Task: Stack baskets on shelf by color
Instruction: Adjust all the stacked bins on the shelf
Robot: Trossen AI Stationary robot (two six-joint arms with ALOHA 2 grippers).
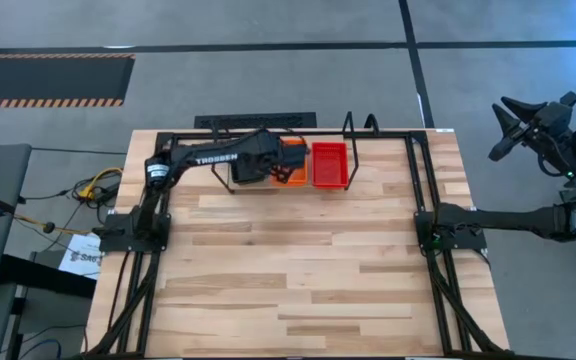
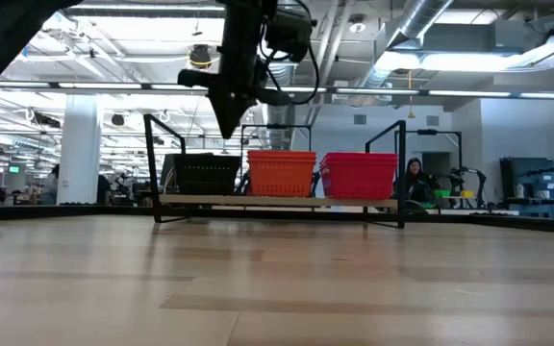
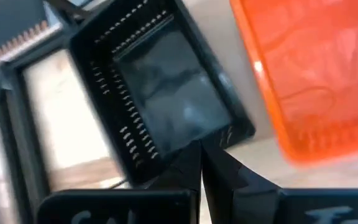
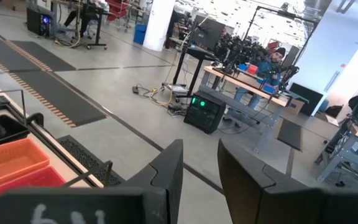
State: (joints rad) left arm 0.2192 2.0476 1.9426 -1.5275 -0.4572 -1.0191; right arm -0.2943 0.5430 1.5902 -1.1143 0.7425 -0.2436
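Three baskets are lined up on the shelf at the far edge of the wood-plank table: black basket, orange basket, red basket. The left gripper is pinched shut, empty, above the black one. The right gripper is parked off-table, fingers apart, pointed at a big open workshop where a person is seated.

The one clear piece of lettering is the white brand word "TROSSEN" on the dark upper link of the left arm, seen from above. A white paper sheet beside the worktop's left edge carries dark print beginning with "SA", but the rest is too small to make out. Pale marks on the wrist housings in both wrist views are too blurred to read.
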